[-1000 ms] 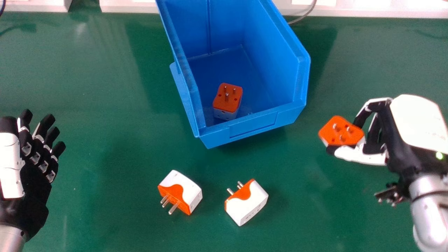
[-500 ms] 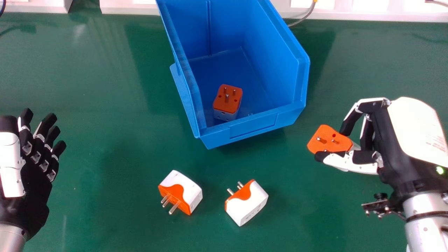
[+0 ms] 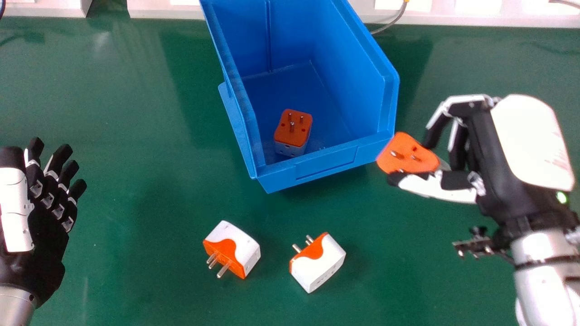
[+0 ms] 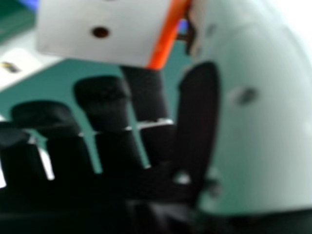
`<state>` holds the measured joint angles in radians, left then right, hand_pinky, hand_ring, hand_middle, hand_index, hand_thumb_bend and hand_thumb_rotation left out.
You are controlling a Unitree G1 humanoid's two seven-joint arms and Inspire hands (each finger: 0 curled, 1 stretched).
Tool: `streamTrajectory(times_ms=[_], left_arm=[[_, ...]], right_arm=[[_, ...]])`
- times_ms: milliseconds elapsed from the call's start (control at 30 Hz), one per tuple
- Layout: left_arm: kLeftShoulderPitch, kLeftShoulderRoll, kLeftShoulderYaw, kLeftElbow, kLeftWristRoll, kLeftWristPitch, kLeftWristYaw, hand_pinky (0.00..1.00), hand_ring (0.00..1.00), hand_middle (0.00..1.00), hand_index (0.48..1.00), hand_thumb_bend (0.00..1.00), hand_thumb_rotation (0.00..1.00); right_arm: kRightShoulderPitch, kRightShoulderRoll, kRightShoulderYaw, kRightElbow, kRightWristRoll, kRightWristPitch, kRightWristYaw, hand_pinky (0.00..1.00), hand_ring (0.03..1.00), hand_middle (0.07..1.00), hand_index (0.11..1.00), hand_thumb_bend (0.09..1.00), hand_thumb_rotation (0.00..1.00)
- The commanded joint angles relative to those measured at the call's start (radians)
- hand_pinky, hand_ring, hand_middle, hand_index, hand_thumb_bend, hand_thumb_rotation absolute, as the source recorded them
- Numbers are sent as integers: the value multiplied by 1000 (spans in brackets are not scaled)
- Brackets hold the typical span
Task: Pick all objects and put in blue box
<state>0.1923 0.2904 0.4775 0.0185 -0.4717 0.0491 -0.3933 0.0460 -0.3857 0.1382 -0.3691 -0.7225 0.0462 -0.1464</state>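
Note:
My right hand (image 3: 457, 181) pinches an orange and white plug adapter (image 3: 405, 154) between thumb and fingers, just right of the blue box's (image 3: 326, 165) front corner. In the right hand view the held adapter (image 4: 102, 34) lies between the thumb and fingers of my right hand (image 4: 146, 180). Another adapter (image 3: 293, 129) stands inside the box near its front wall, prongs up. Two adapters lie in front of the box, one at left (image 3: 240, 246) and one at right (image 3: 319, 267). At the left edge my left hand (image 3: 45, 235) is open, its fingers relaxed.
The green table (image 3: 136, 190) surrounds the box. Along its far edge runs a pale ledge (image 3: 476, 18), with a grey cable (image 3: 392, 22) behind the box's right side.
Holding the adapter, my right hand has moved left to beside the box, first dipping nearer the front, then shifting farther back. The left hand and the loose adapters have stayed about where they were.

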Motion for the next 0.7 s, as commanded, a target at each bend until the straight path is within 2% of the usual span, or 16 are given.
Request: streamTrajectory(times_ms=[0,67,200,300,333,433,467,567,667], left_arm=[[-4,5,3,-12,-2,-6,-1,1000,1000,987,989,857,972],[-6,5,0,-10,1,-8,1,1000,1000,990,992,861,976],[-11,3,-3,-3,-3,-14,-7,1000,1000,993,994,864,967],[-15,3,-5,3,2,-21,-7,1000,1000,996,995,858,974],[-15,3,-6,4,4,-23,-7,1000,1000,996,995,858,974],[-14,1,-8,4,5,-27,-5,1000,1000,998,998,855,975],[-14,0,-8,3,4,-27,-5,1000,1000,997,996,855,975],[-13,2,-10,3,3,-26,-5,1000,1000,997,995,860,978],[-12,2,-11,1,0,-27,-7,1000,1000,998,997,856,977]], right_arm=[[-64,18,7,-16,-8,-17,10,42,71,116,169,259,279],[-115,35,21,1,-10,-16,20,41,69,114,166,261,249],[-219,80,56,54,-26,-6,29,42,72,118,180,269,234],[-297,111,77,120,-32,-12,22,56,90,143,208,266,212],[-323,120,82,150,-30,-15,19,61,97,155,231,267,209],[-424,148,98,264,-34,-26,-7,116,179,265,373,276,259],[-462,155,103,316,-37,-43,-33,115,177,257,362,280,260],[-580,188,122,475,-48,-51,-96,80,128,193,251,276,264],[-685,206,143,620,-55,-44,-121,65,106,170,215,252,322]])
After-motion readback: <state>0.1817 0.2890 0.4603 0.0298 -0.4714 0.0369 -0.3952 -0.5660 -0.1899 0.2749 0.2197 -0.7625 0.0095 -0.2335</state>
